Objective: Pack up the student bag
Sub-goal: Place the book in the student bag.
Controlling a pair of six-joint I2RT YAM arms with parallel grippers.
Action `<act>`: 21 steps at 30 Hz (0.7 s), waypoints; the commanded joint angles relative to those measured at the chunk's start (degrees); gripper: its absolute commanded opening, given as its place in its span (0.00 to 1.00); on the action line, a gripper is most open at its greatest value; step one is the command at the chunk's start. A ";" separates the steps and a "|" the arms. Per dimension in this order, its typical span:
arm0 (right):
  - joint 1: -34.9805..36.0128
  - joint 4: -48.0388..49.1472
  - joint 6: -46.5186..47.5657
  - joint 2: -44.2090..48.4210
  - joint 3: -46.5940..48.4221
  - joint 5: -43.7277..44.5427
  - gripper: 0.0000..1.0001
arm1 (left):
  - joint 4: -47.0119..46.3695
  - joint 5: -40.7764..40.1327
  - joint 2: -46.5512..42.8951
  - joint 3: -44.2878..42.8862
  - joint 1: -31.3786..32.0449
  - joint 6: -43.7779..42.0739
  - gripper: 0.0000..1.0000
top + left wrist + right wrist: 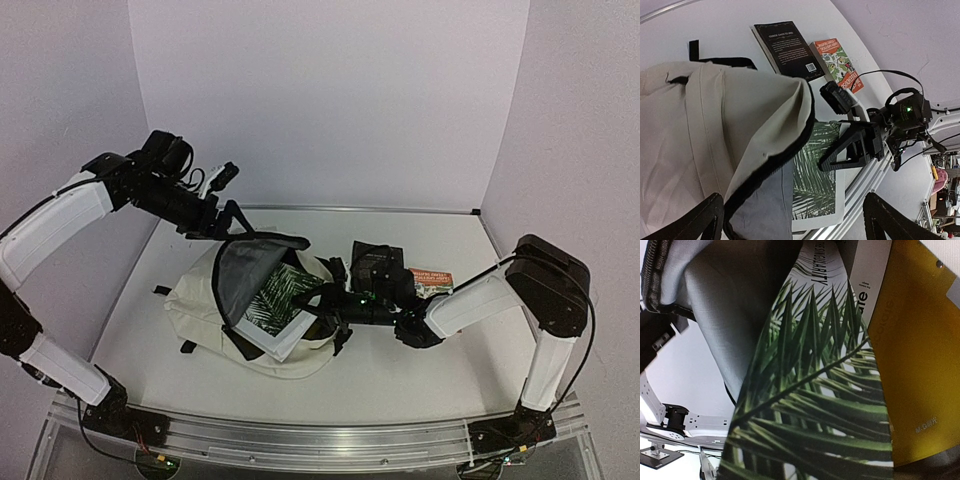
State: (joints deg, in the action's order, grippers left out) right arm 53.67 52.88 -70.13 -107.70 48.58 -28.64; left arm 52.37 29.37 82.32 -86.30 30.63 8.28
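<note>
**Inspection: student bag open, palm-leaf book at its mouth**

Writing: in your R wrist view the palm-leaf book (275, 300) shows "SINGULARITY" in dark caps along its white top margin, the start of the line cut off by the frame. A yellow cover (920, 365) lies right beside it. It has a faint pale mark low down, not legible. A white strip between the two carries a few letters, reading "ate". The black book (376, 262) has white type and a barcode, too small to read from the L wrist view. The orange book (432, 281) has a busy illustrated cover and spine lettering that can't be made out.

Task item: the student bag (200, 300) lies on the table (400, 370), left of centre. Its flap is raised, showing the grey lining (240, 280) and black zipper trim (790, 145). The palm-leaf book sits tilted in the opening, part inside. The black and orange books lie flat beside each other, right of the bag and apart from it.

L arm: it reaches in high from the left, elbow up. The left gripper (228, 222) is at the top of the flap. Its fingers (700, 217) are spread wide, and the flap's rim runs down to one of them.

R arm: it lies low across the table with the forearm near level. The right gripper (328, 308) is clamped on the palm-leaf book's right edge, with one finger seen over the cover.
</note>
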 commanded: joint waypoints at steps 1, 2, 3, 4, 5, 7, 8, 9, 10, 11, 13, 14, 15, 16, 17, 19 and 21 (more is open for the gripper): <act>0.42 10.33 2.31 0.65 3.68 -0.51 0.26 | -3.55 -4.52 -4.38 7.88 -0.05 9.27 0.97; 0.40 10.00 2.53 0.68 3.84 -0.46 0.26 | -4.89 -4.13 -5.36 9.79 -0.05 10.61 0.97; 0.41 9.60 2.77 0.71 4.00 -0.36 0.26 | -6.61 -3.15 -5.93 11.34 -0.05 11.89 0.97; 0.40 9.23 3.01 0.74 4.16 -0.26 0.26 | -7.97 -2.20 -6.38 12.43 -0.05 13.05 0.97; 0.39 8.84 3.27 0.82 4.34 -0.21 0.26 | -9.15 -1.56 -6.48 13.29 -0.05 13.84 0.96; 0.39 8.04 3.75 1.08 4.61 0.15 0.26 | -11.63 -0.15 -6.11 14.62 -0.05 15.01 0.93; 0.44 7.69 4.00 1.32 4.67 0.37 0.26 | -12.61 0.63 -5.64 15.09 -0.05 15.58 0.91; 0.42 7.27 4.30 1.56 4.79 0.51 0.26 | -12.58 0.38 -4.93 14.83 -0.05 16.14 0.90; 0.46 6.94 4.64 1.76 4.91 0.59 0.26 | -11.48 -0.50 -4.13 14.24 -0.05 16.31 0.89; 0.45 6.58 5.01 2.07 4.99 0.69 0.26 | -9.91 -1.52 -3.37 13.67 -0.04 16.20 0.88; 0.45 5.95 5.58 2.68 4.92 1.07 0.26 | -9.43 -1.70 -3.10 13.29 -0.04 15.77 0.80; 0.44 5.69 5.84 2.96 4.82 1.31 0.26 | -10.29 -0.47 -3.34 13.50 -0.05 15.70 0.71; 0.45 5.39 6.12 3.42 4.65 1.68 0.25 | -11.27 1.09 -3.69 13.62 -0.05 15.87 0.58; 0.43 5.13 6.28 3.96 4.37 2.02 0.26 | -11.99 2.01 -4.15 13.36 -0.05 16.11 0.42; 0.38 4.94 6.38 4.57 3.99 2.28 0.26 | -12.20 2.36 -4.65 12.88 -0.05 16.22 0.30; 0.25 4.61 5.98 6.92 3.13 2.88 0.26 | -10.19 0.59 -6.05 9.91 -0.01 15.76 0.07; -0.16 3.96 4.63 9.87 1.92 4.09 0.26 | -8.90 -2.53 -8.11 6.45 -0.05 14.95 0.00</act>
State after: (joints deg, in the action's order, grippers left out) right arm 53.74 49.48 -67.41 -106.53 49.49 -27.75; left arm 43.86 29.59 78.90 -72.25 30.61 24.30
